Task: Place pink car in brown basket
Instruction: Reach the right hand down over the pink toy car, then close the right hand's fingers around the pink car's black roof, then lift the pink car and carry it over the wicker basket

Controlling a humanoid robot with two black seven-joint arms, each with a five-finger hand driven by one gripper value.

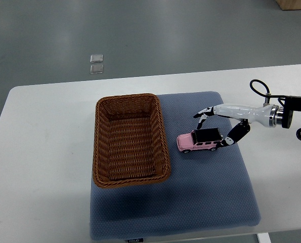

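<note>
On the left half of the white table [44,152] nothing robotic shows; only bare tabletop runs up to the edge of a blue-grey mat [211,192] that lies across the table's middle and near side. Resting on the mat's left part is the brown basket [100,152], a woven rectangular tray with its long sides running away from the robot, its left wall hanging slightly past the mat's left edge. Its woven floor shows bare.

Just to the right of the basket, apart from its right wall by a narrow strip of mat, the pink car [198,141] stands on its wheels on the mat, black roof up, its length lying across the view.

Farther right, the right hand [218,124] reaches in from the picture's right edge on a white forearm with a dark wrist joint and a looped black cable. Its fingers [205,112] are curved loosely above the far side of the car's roof, while the thumb [232,136] angles down to the car's right end, seemingly touching it. The hand brackets the car without a firm grip showing; the fingers look open rather than clamped.

Beyond the table, two small pale squares [96,64] lie on the grey floor [190,35].
</note>
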